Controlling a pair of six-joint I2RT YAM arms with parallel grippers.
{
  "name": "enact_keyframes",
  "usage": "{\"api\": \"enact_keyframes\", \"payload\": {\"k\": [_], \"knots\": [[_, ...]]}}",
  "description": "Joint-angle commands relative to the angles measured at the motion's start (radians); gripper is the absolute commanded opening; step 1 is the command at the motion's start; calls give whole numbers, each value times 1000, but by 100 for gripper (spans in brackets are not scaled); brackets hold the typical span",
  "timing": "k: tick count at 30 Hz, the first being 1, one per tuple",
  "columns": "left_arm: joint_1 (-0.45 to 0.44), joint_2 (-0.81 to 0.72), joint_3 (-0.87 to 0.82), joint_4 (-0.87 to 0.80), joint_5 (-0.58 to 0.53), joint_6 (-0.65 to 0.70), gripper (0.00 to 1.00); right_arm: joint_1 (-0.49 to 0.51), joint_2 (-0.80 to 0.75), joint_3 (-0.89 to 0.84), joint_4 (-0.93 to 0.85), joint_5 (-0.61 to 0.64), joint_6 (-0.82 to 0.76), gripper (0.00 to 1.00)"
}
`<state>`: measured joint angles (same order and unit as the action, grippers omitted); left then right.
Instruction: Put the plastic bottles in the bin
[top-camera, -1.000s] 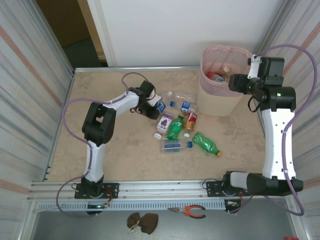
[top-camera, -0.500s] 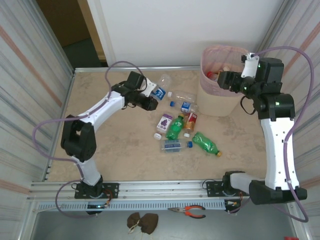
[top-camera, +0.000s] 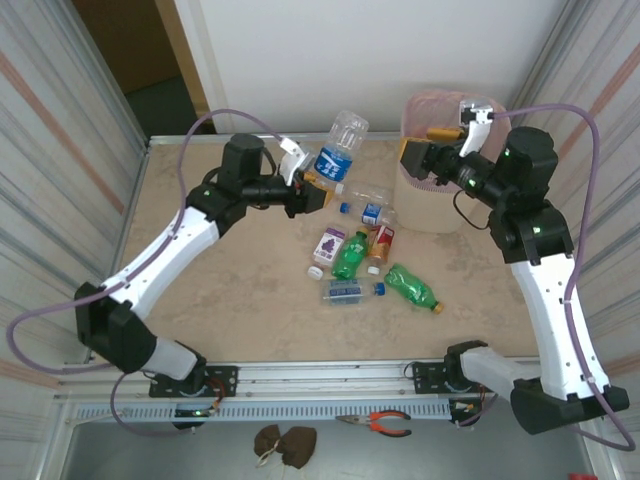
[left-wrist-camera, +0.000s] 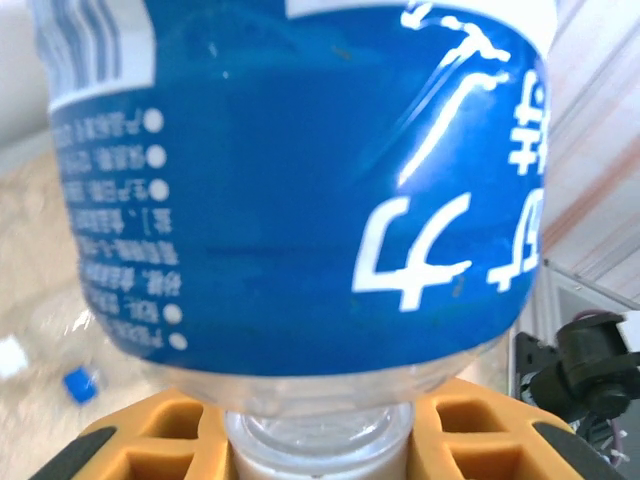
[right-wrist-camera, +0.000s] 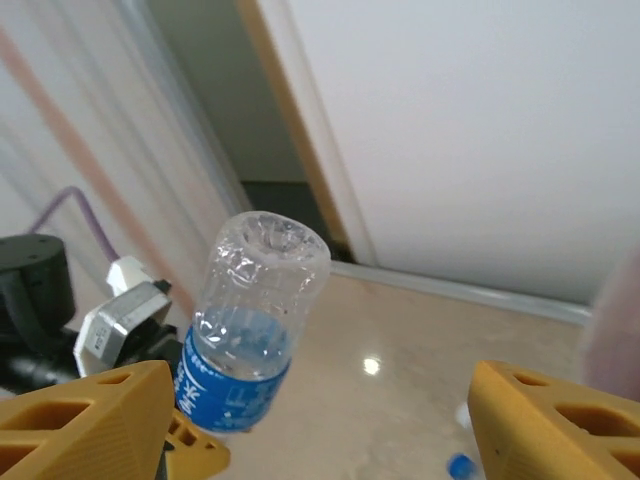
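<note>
Above the far middle of the tabletop (top-camera: 230, 290), the left gripper (top-camera: 312, 192) is clamped on the neck of a clear blue-labelled bottle (top-camera: 340, 150), which stands base-up and tilted toward the bin (top-camera: 430, 205). The left wrist view shows the orange fingers (left-wrist-camera: 130, 440) closed on the neck just below the label. Holding it by this narrow, stiff part probably gives a firmer grip than the soft body would, and it leaves the bottle free to drop once released. The bin stands in the far right corner, its pink-lined rim close to the white back wall (top-camera: 380, 60) and the ribbed side wall (top-camera: 600, 90), so the open approach is from the left and from above. The right gripper (top-camera: 415, 160) hangs at the bin's left rim with its fingers spread wide and nothing between them, facing the raised bottle. It sits on that approach and may crowd it. The loose bottles (top-camera: 352, 255) lie clustered at mid-tabletop, well below the carried one, with bare surface around them.
</note>
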<state>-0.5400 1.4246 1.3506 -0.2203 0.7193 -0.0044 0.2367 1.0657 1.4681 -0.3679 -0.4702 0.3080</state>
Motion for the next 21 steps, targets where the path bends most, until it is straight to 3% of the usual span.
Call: {"api": "enact_keyframes", "payload": {"k": [1,8,12,21], "knots": [[-16,-64,-46,146,102,2,32,31,-42,-13,182,-89,28,81],[-59,-135,-88,295,225,-18,32,85,-55,-41,343,-186,87,91],[-94,-149,-68,297,244,0,32,118,-38,-22,373,-235,100,98],[-140,-142,-24,243,223,40,32,177,18,26,385,-316,105,99]]}}
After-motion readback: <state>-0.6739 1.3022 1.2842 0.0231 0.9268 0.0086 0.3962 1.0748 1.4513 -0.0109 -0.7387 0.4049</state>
